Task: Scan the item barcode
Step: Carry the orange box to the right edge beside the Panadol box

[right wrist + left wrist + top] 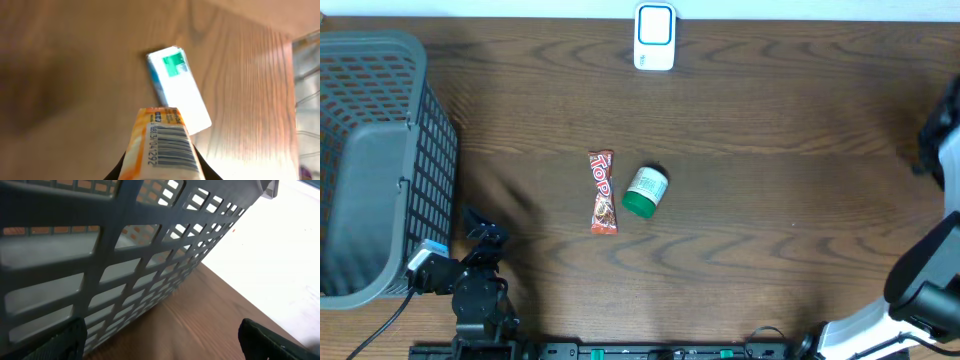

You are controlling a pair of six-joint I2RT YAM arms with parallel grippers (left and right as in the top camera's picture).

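Grey plastic basket (435, 170) fills the far left of the overhead frame. The left gripper (160, 342) sits just beside its mesh wall, jaws spread wide around nothing.

At frame centre a red candy bar (603, 191) and a green-capped bottle (645, 191) lie near each other on the wood. The white scanner (654, 36) stands at top centre, close to the table's far edge.

At the right, the right gripper (162, 172) pinches an orange packet (162, 145) with its barcode facing the wrist camera. Beyond the packet a white block with a green patch (180, 95) lies on the table; it is not that scanner.

This looks like the putting-down step. The next move likely calls for letting go of the packet.

Bare wood around the scanner leaves room, and the basket is well apart. The far edge allows little overshoot.
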